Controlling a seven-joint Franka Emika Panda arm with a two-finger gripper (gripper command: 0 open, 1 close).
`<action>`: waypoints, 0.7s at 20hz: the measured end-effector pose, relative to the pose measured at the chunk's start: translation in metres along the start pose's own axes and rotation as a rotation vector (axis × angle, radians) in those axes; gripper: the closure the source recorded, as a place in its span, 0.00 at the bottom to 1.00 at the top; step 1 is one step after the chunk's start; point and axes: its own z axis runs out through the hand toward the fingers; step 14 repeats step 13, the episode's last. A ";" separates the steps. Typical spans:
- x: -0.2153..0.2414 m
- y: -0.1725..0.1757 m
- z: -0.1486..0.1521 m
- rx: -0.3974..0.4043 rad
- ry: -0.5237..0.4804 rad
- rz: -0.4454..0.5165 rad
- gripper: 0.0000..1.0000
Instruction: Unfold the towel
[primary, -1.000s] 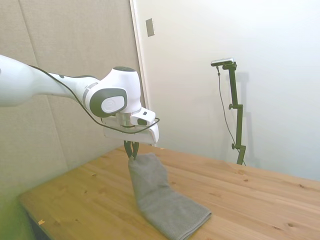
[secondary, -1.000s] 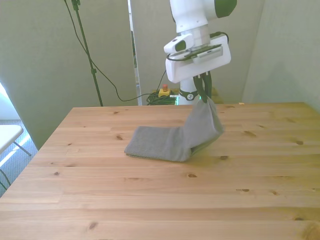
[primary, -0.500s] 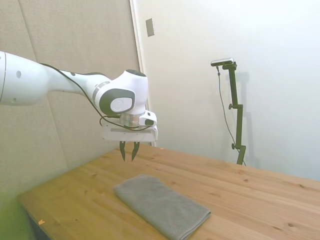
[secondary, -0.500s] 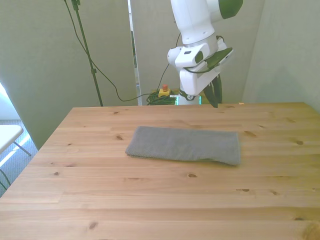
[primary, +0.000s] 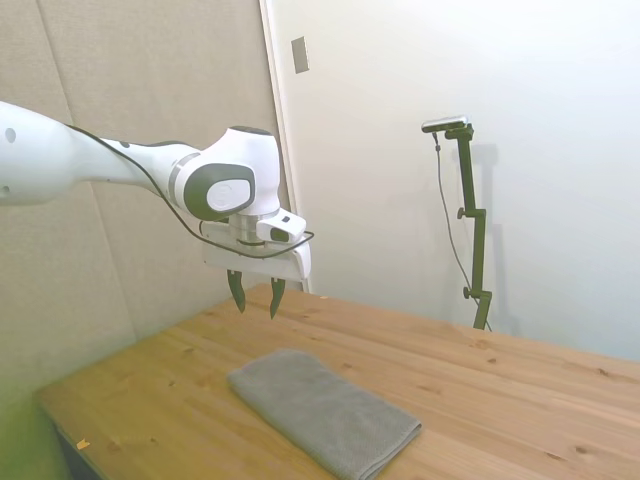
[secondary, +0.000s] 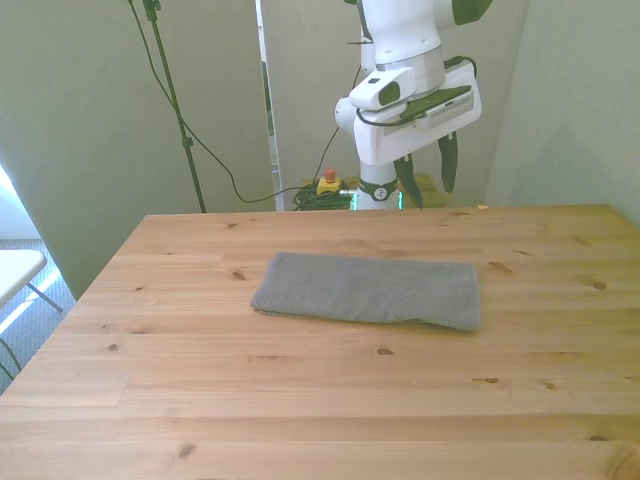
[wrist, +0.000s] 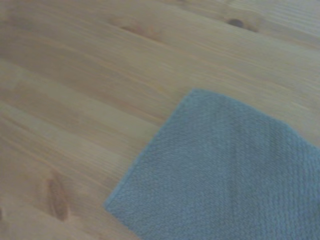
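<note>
While the pincer (primary: 255, 297) hangs agape, the towel (secondary: 368, 290) lies flat.

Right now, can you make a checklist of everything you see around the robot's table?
Surface: wooden table, bare apart from the towel.
Job's thing: grey towel lies flat in a long strip, not held.
Clutter: nothing seen on the table.
Gripper: gripper open, empty, up in the air above the table's far edge.
Cables: a black cable hangs behind the table; a thin one loops around the wrist.
Surroundings: pale walls, plus a yellow box with a red button beside the robot's base.
</note>
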 end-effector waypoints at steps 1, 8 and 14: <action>-0.002 0.007 0.004 -0.010 0.011 0.045 0.00; -0.048 0.011 0.036 -0.114 0.064 0.371 0.00; -0.103 0.009 0.048 -0.214 0.125 0.508 0.00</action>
